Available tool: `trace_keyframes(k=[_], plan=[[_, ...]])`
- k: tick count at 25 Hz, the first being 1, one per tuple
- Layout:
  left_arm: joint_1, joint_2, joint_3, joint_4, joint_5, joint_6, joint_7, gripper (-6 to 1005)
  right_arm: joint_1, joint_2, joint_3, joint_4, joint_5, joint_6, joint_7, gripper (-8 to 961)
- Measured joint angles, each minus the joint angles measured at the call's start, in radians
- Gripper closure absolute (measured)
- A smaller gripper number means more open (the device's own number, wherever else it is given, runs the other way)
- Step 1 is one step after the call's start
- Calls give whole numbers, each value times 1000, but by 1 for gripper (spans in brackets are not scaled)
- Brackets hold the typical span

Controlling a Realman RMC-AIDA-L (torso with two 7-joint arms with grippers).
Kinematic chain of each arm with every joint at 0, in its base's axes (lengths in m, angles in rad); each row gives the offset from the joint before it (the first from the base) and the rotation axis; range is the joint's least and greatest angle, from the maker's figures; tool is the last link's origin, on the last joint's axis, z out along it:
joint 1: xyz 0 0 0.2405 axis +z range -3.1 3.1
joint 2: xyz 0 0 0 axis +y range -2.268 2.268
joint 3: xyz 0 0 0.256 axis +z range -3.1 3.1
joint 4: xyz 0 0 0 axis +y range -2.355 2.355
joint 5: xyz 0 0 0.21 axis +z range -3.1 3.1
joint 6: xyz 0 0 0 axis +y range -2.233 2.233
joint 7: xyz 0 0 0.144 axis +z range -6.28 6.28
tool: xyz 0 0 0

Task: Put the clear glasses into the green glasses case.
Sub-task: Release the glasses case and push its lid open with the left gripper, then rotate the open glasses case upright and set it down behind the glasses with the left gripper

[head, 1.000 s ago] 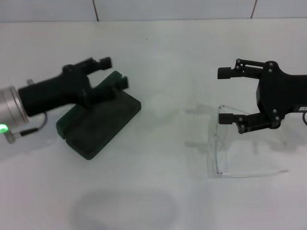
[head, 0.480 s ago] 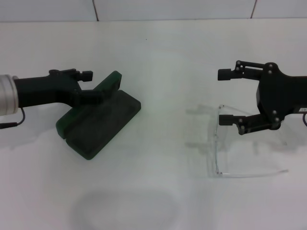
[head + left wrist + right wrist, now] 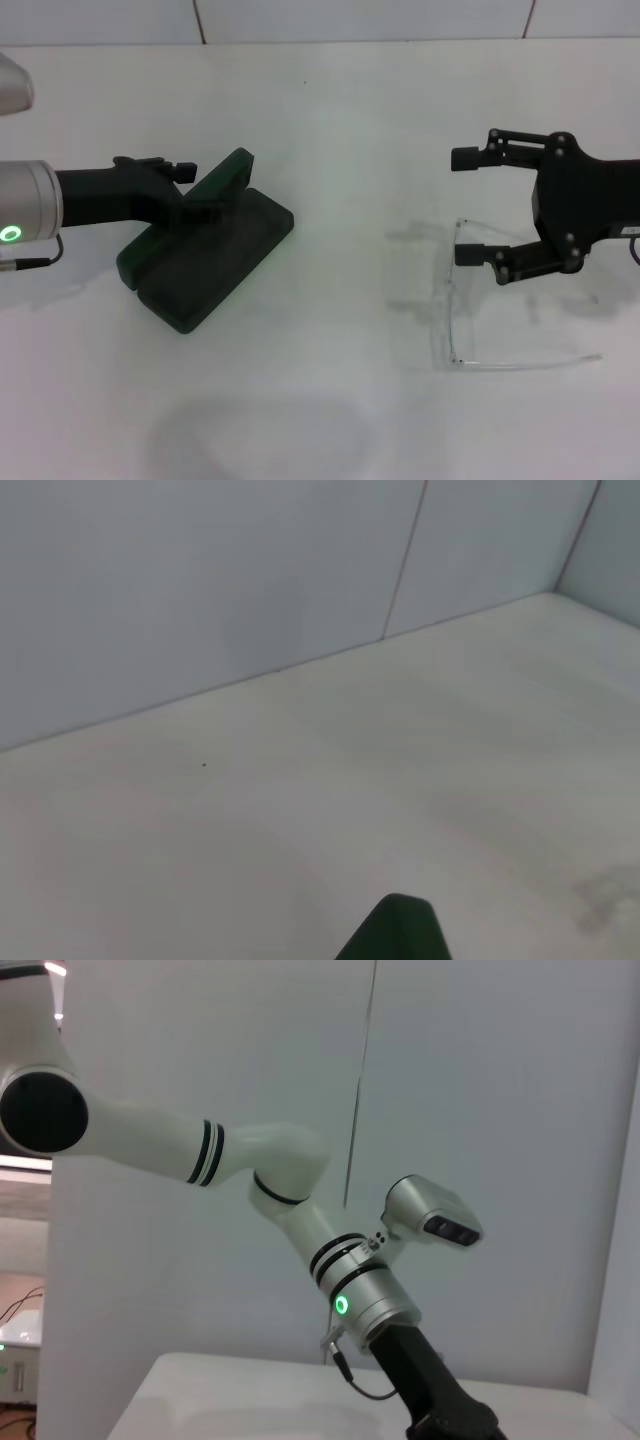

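Observation:
The green glasses case (image 3: 215, 255) lies left of centre on the white table, with its lid (image 3: 232, 170) tilted up. A corner of that lid (image 3: 395, 932) shows in the left wrist view. My left gripper (image 3: 195, 190) reaches in from the left and sits right at the raised lid's near edge. The clear glasses (image 3: 450, 315) lie open on the table at the right, lens toward the case, one thin arm (image 3: 525, 362) running rightward. My right gripper (image 3: 466, 206) stands open over the glasses' far end, with nothing between its fingers.
The white table (image 3: 330, 130) ends at a tiled white wall (image 3: 360, 20) at the back. The right wrist view shows only my left arm (image 3: 340, 1290) against the wall. A faint oval shadow (image 3: 260, 430) lies near the front edge.
My left arm has rolled its wrist and drawn back to the left along the lid, which stays raised. The right gripper has barely shifted.

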Motion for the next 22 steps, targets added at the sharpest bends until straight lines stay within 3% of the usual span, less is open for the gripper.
trace_keyframes(k=[7, 15, 18, 22], plan=[[-11, 1, -1, -23, 48, -9, -3, 276, -2, 4, 0, -20, -14, 0, -1, 68], [-25, 0, -4, -23, 45, -40, 4, 619, -3, 16, -2, -60, -123, -33, -1, 69], [-54, 4, -3, -38, 49, -59, 26, 730, -15, 30, -2, -92, -187, -54, -1, 69], [-138, 20, -1, -111, 51, -72, 95, 783, -41, 50, -2, -123, -221, -60, -1, 69]])
